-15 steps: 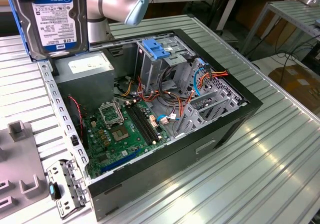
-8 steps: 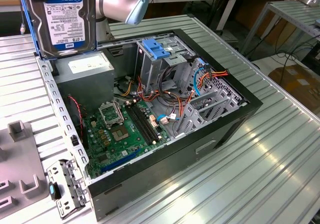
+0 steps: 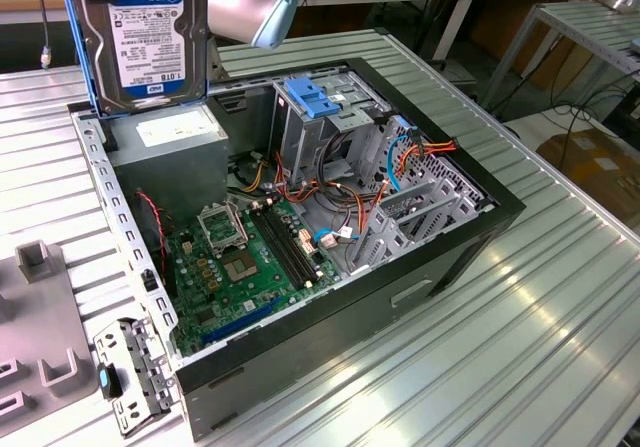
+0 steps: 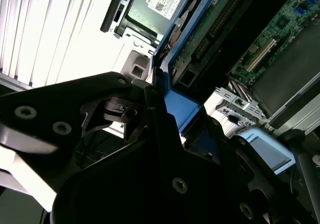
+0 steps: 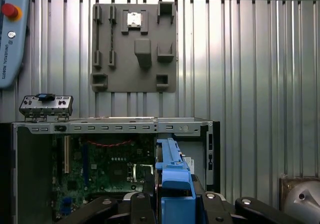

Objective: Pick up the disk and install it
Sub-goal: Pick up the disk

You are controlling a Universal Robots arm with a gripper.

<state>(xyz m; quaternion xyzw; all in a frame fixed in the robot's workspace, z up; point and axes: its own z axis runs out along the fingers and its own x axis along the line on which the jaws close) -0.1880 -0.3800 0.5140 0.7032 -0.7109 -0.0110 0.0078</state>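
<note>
The disk hangs upright above the back left corner of the open computer case in the exterior view, its blue-and-white label facing the camera and blue rails along its edges. In the first wrist view my gripper is shut on the disk's blue carrier, with a black finger on each side. The second wrist view shows the disk's green circuit-board side and its blue rail between the black fingers. The grey drive cage with a blue latch bracket stands in the case, to the right of the disk.
Inside the case lie a green motherboard, a grey box with a white sticker under the disk, and loose cables. A grey fixture plate and a metal bracket sit on the ribbed table. A teach pendant lies at the table's edge.
</note>
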